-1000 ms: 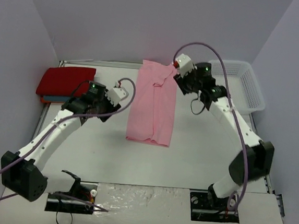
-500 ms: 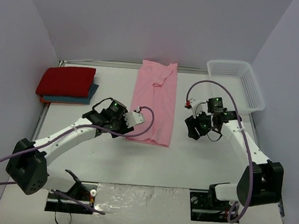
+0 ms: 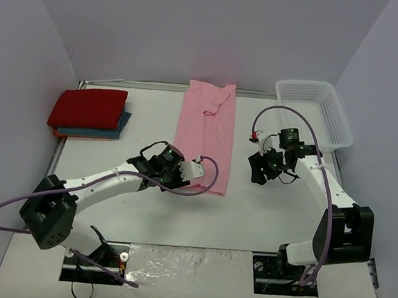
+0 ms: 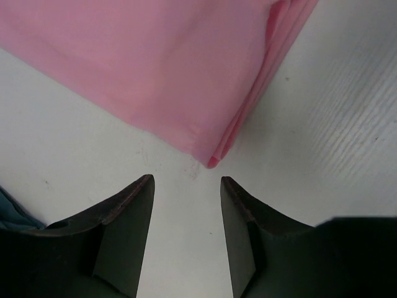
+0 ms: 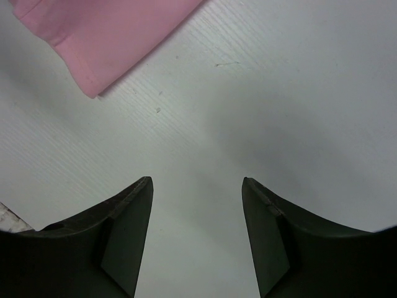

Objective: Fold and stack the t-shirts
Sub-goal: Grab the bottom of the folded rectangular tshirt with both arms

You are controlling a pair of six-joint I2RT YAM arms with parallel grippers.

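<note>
A light pink t-shirt (image 3: 205, 139) lies flat as a long, narrow strip in the middle of the table. A red t-shirt (image 3: 87, 106) rests folded on a teal-blue one (image 3: 92, 133) at the back left. My left gripper (image 3: 181, 177) hovers low at the pink shirt's near hem. In the left wrist view it (image 4: 186, 180) stands open and empty, and the pink shirt's (image 4: 155, 62) folded corner lies just ahead of the fingertips. My right gripper (image 3: 255, 173) is over bare table to the right of the pink shirt. It (image 5: 197, 180) is open and empty, with a corner of the pink shirt (image 5: 105, 37) up to the left.
A white mesh basket (image 3: 314, 110) stands at the back right corner. Grey walls close in the table on three sides. Purple cables loop off both arms above the table.
The right arm has come from the pink shirt's far end down to the table beside its near end, jaws widening. The left gripper slid right to the shirt's near hem.
</note>
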